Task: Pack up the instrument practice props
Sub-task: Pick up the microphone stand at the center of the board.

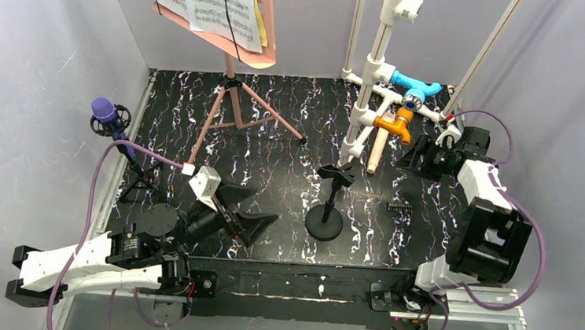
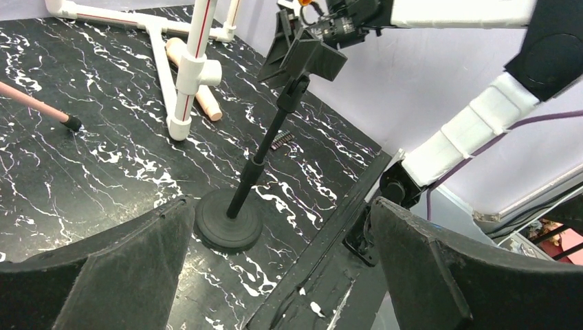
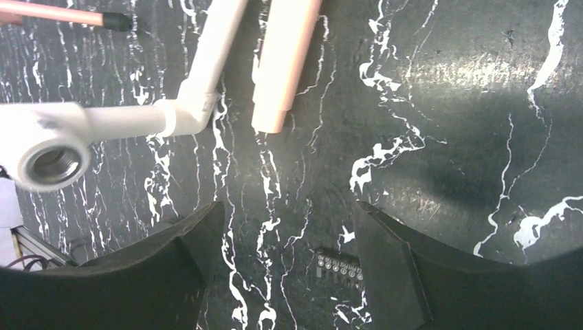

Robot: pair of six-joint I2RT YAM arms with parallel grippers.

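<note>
The black marbled desk [image 1: 292,133] carries the pink holder's tripod legs [image 1: 234,109], a round-based black stand [image 1: 325,221], the white pipe frame [image 1: 365,100], a beige rod [image 1: 377,150] lying flat, and a small dark strip [image 1: 400,208], perhaps a comb.

robot lab cell, grey walls [image 1: 36,74] boxing in marbled black table [image 1: 274,156], metal rail [image 1: 475,305] behind right gripper [image 3: 283,216], purple cables [image 1: 91,196]

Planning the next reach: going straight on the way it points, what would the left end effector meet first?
Likely the black microphone stand: its round base sits just ahead between the left end effector's open jaws. Depth is hard to judge.
</note>
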